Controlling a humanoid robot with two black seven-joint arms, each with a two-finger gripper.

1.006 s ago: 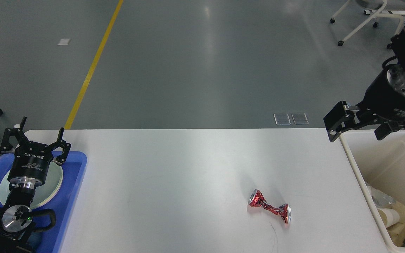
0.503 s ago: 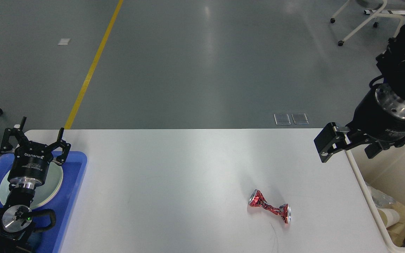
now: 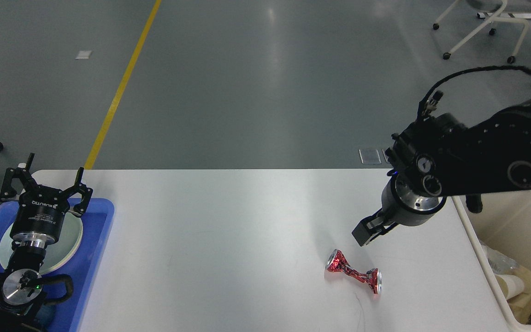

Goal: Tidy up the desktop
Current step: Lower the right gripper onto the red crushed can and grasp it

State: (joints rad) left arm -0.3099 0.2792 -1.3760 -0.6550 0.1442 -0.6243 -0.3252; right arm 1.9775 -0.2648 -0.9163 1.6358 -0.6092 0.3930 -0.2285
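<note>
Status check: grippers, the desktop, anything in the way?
Left gripper open over blue tray. Right gripper above crushed can, state unclear. Desktop: nothing blocking.

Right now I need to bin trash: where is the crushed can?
In the head view, the crushed can lies on the desktop, right of centre, just below the right gripper and left of the bin.

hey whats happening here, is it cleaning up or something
Yes, it is tidying the desktop. The right pincer hangs just above a crushed red can, the only loose item on the white surface, and is not touching it. A cream bin at the right edge already holds trash. The left pincer is open and empty above a plate in the blue tray.
</note>
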